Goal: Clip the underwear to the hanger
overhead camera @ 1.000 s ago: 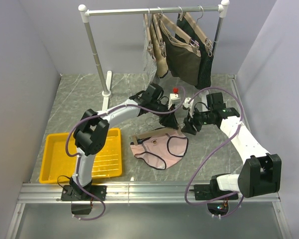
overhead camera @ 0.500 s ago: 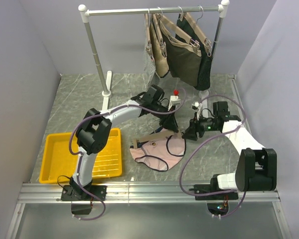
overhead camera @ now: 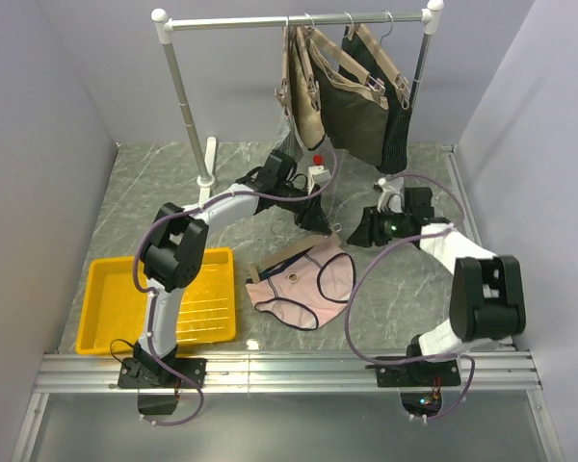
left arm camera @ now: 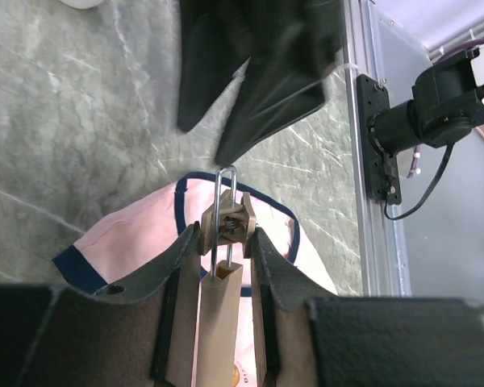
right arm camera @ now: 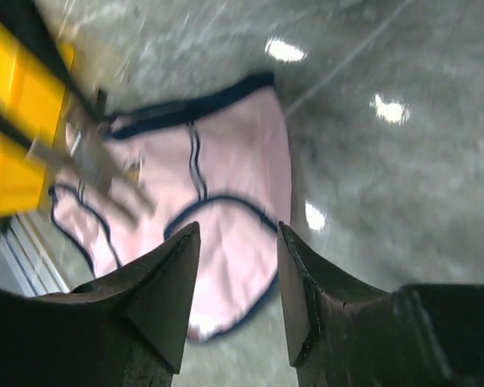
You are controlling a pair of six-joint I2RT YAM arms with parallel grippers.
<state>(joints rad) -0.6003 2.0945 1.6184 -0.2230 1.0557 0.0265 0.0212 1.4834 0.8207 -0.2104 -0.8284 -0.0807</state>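
The pink underwear (overhead camera: 303, 289) with navy edging lies on the grey table and sits under one end of the tan hanger (overhead camera: 287, 258). My left gripper (overhead camera: 316, 223) is shut on the hanger's end clip (left arm camera: 228, 224). In the left wrist view the gripper (left arm camera: 226, 230) has a finger on each side of the clip, with the hanger bar (left arm camera: 218, 322) between them and the underwear (left arm camera: 137, 238) below. My right gripper (overhead camera: 358, 231) is open and empty, just right of the underwear. In the right wrist view the gripper (right arm camera: 238, 230) hovers over the underwear (right arm camera: 234, 177), and the hanger (right arm camera: 93, 165) is blurred.
A clothes rack (overhead camera: 299, 19) at the back carries several tan hangers with dark olive and black garments (overhead camera: 352, 101), close behind my left gripper. A yellow tray (overhead camera: 116, 313) lies at the front left and also shows in the right wrist view (right arm camera: 12, 137). Grey walls stand on both sides.
My left gripper has moved toward the back with the hanger's clip end, dragging the hanger and underwear along. My right gripper has come down a little and turned.
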